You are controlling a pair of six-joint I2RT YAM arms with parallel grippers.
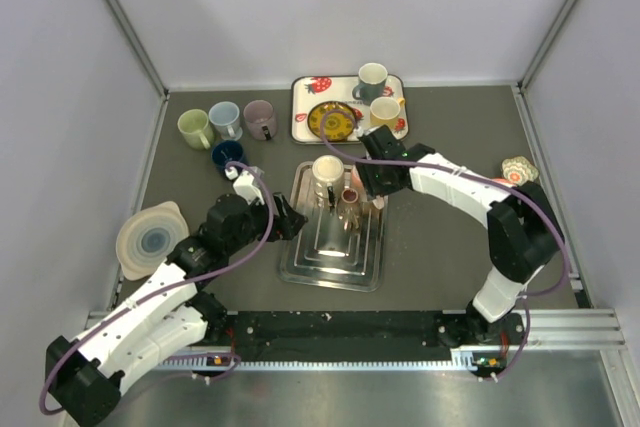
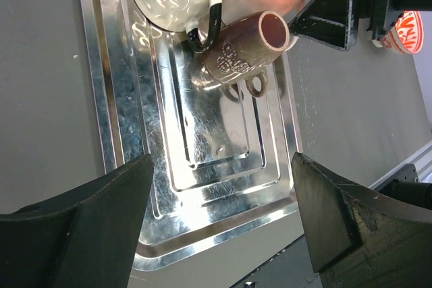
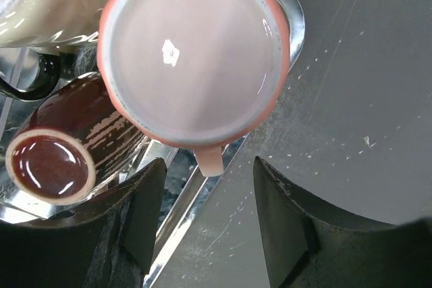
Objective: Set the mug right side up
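Observation:
Three mugs are on a metal tray. A salmon-pink mug sits by the tray's right rim, its pale round face turned to the right wrist camera and its handle pointing at the fingers. My right gripper is open just above it, one finger on each side of the handle tip and not touching it. A brown patterned mug stands upright next to it. A cream mug with a black handle stands behind. My left gripper hangs wide open at the tray's left edge, holding nothing.
A strawberry-print tray at the back carries two mugs and a dish. Several mugs stand at the back left. A pale round plate lies at the left, and a small patterned object by the right wall.

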